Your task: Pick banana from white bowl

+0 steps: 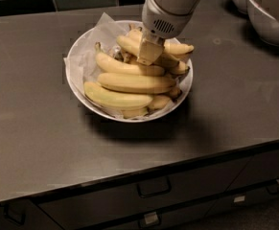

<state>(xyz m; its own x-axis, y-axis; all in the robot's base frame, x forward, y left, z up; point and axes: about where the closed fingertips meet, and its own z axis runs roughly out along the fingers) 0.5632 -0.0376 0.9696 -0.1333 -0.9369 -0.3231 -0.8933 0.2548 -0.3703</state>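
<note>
Hand (150, 55) at top banana (129, 43) — grip unclear — one white bowl (73, 78), roughly nine bananas (136, 83).

Dim overhead light — the white bowl (72, 78) casts a dark shadow forward on the desk (33, 143); the pincer (149, 53), over the bowl's far side, catches brightness.

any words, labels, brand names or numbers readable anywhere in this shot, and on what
None: no word, label, brand, number or sign can be read anywhere.
The claw, down on the bananas in the white bowl, shows no marking; the vent grille above it is plain.
No stickers show on the bananas.
The counter and drawer fronts are unmarked.
</note>
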